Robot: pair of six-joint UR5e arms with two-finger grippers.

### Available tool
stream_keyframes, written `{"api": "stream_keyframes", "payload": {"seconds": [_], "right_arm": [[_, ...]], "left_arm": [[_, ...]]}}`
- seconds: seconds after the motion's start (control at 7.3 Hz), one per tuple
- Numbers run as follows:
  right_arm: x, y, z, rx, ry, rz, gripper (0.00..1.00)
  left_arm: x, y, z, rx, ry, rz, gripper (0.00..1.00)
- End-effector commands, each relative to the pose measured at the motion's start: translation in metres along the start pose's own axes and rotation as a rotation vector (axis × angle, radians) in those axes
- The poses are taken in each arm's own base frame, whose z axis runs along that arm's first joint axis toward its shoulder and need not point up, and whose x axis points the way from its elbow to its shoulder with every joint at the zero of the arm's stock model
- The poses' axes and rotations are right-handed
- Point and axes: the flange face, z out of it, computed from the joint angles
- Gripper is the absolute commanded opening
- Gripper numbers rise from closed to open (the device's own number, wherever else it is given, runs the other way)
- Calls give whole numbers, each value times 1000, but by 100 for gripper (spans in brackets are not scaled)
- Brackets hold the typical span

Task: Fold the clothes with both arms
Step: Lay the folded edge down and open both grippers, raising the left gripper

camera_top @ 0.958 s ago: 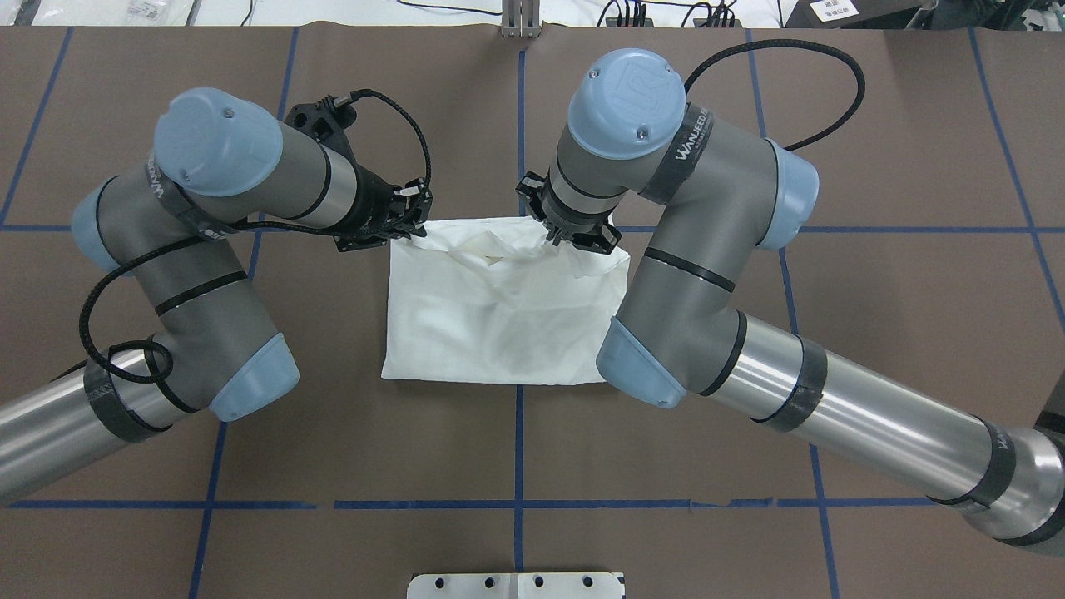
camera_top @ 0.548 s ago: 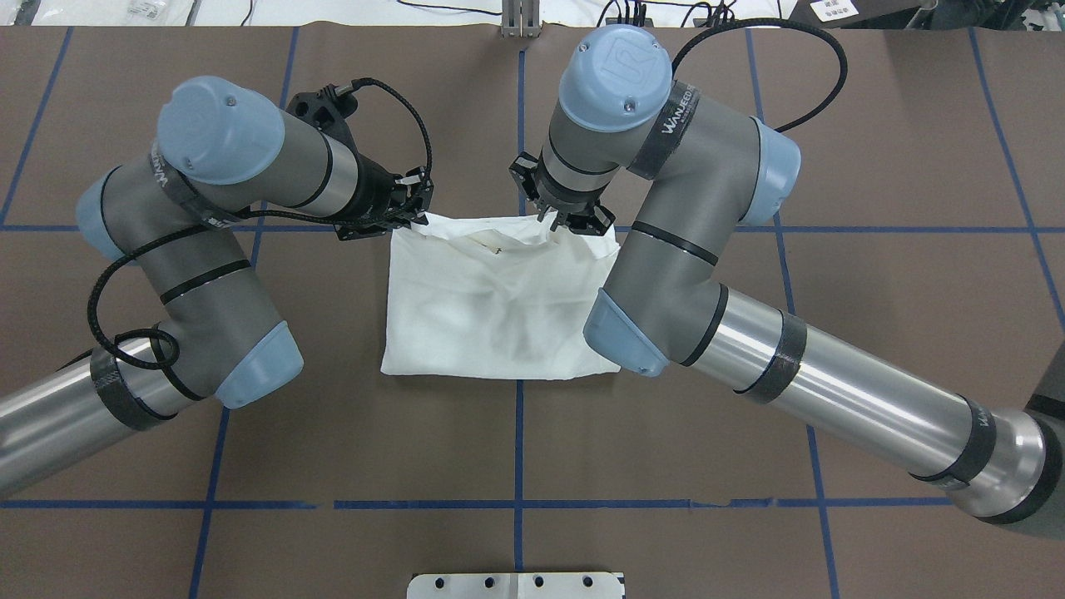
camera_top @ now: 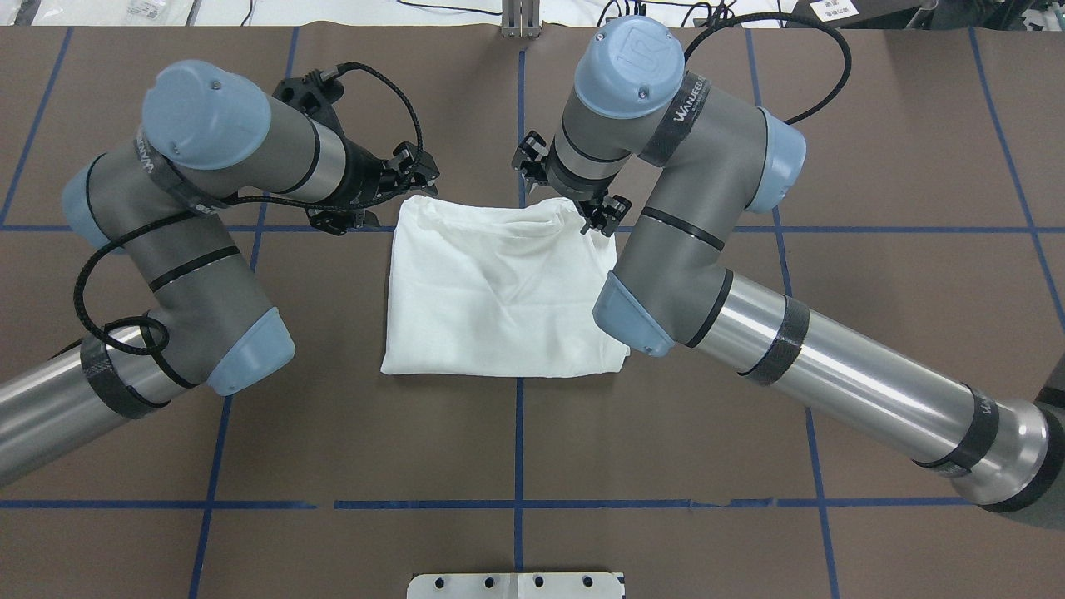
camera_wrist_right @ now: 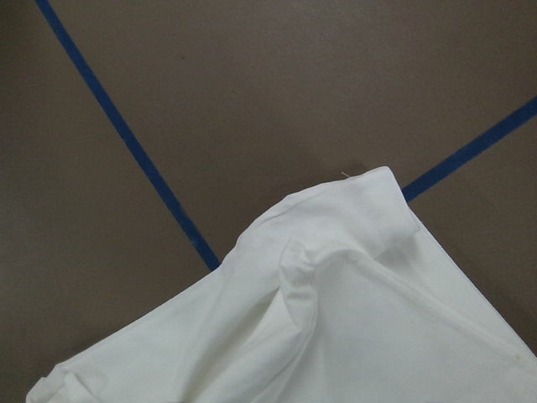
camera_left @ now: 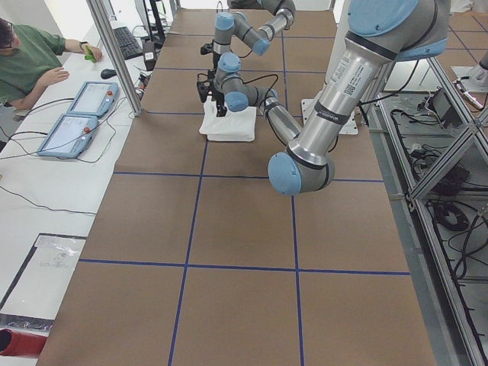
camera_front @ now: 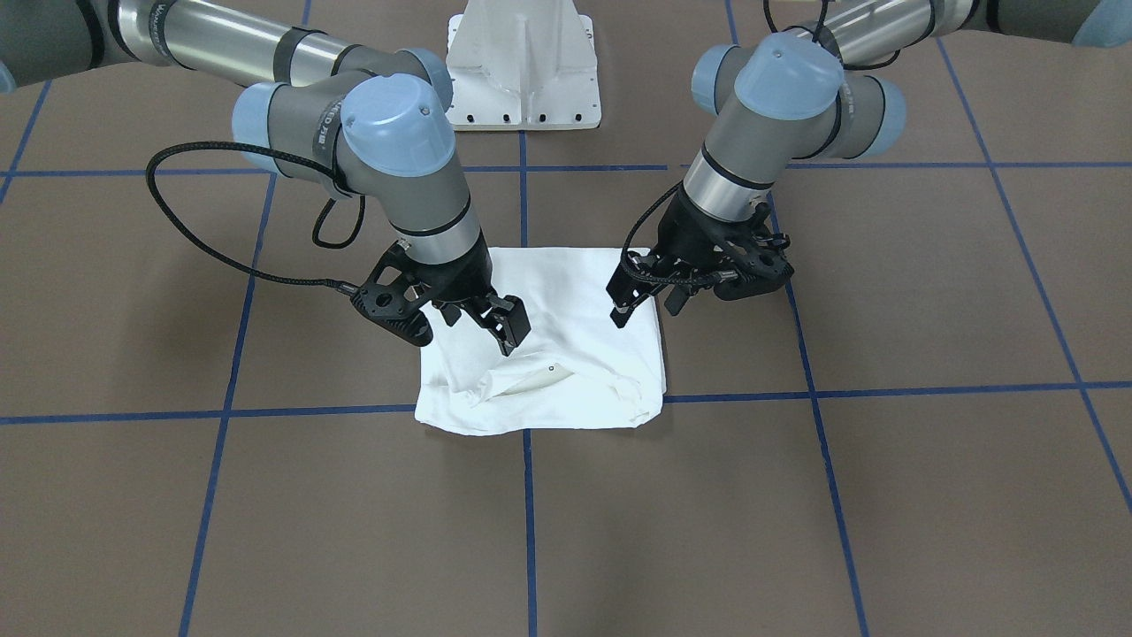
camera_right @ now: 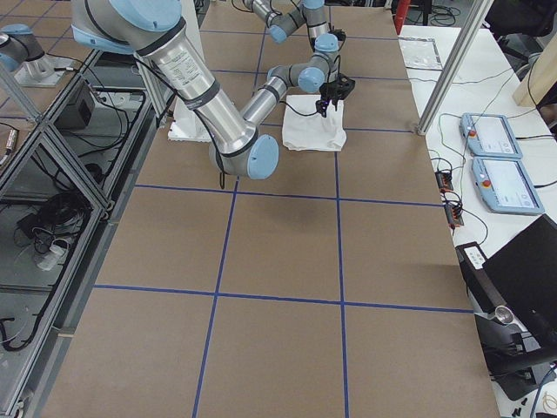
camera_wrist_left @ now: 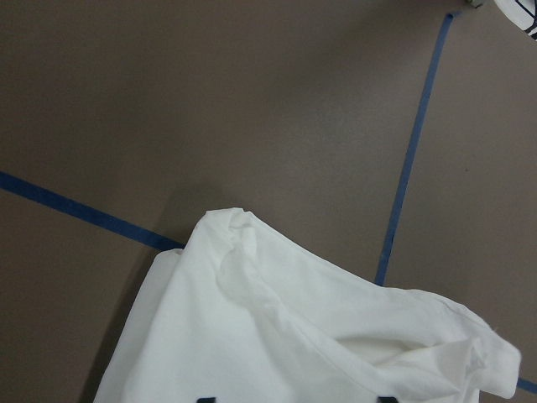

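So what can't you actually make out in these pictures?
Shirt sleeves: lost in the folds, every view.
Shirt's right edge: overhead view, right arm's elbow covers part.
Right hand: fingers fall outside the right wrist view.
Left hand and right hand: side views, too small.

The table (camera_top: pixel 416 441) has a brown cover, and blue tape lines (camera_top: pixel 582 503) divide it into squares. A white pedestal base (camera_front: pixel 523 80) stands at one edge. Beside the table a person (camera_left: pixel 27 61) in a green shirt sits near two handheld screens (camera_left: pixel 91 97) and a keyboard (camera_left: pixel 128 42).
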Motion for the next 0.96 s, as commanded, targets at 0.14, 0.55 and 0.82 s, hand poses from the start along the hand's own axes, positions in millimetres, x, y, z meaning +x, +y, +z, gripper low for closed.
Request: {"api": "stream_keyframes", "payload": {"seconds": [0.14,0.55,0.82], "right_arm": [[4,-9,13,31,23,-71,100],[9,-32,60,88,72,-103,99],[-8,-35,74,99,91,-98,93]], "left_arm": [[-25,-25,-10,-6,-26,-22,100],[-56,-47,-31,1,-36,73,100],[-67,-46,-45,-11,-28,87,100]]}}
